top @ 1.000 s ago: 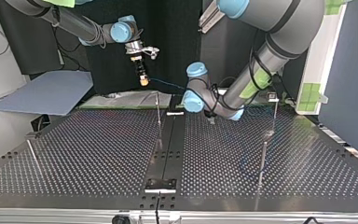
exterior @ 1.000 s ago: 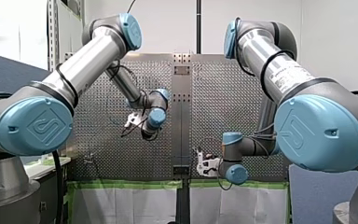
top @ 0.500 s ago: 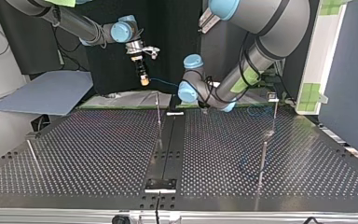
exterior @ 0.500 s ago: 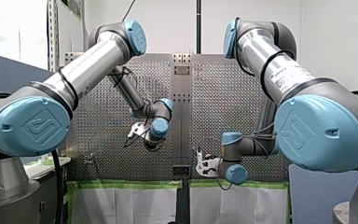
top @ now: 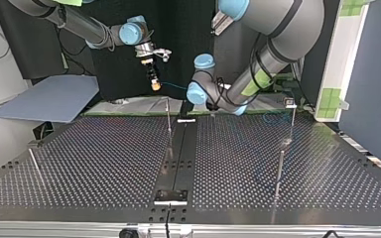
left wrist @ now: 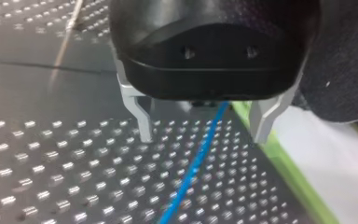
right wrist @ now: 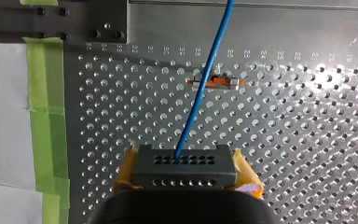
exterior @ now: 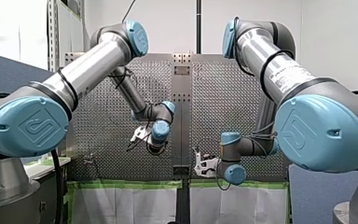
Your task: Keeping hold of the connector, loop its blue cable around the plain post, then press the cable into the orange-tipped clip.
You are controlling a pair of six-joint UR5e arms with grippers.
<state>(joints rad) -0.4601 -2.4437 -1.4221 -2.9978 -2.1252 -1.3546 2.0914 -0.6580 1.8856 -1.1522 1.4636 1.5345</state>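
Moved lower since before, my left gripper (left wrist: 203, 137) is spread around the blue cable (left wrist: 193, 170). The connector (right wrist: 184, 165) is pinched by my right gripper (right wrist: 186, 176); the cable looks soft and light, best gripped near it

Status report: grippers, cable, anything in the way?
Right gripper shut on dark grey connector block. Left gripper open, metal fingers straddling thin blue cable. Cable runs above orange-tipped clip, not pressed in. No obstruction seen.

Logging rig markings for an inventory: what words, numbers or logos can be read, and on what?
Row of engraved numbers on the table: two digits each, too blurred to quote.
Printed label on my right arm: too small to read.
Embossed logo on the blue joint cap: a symbol, no words.
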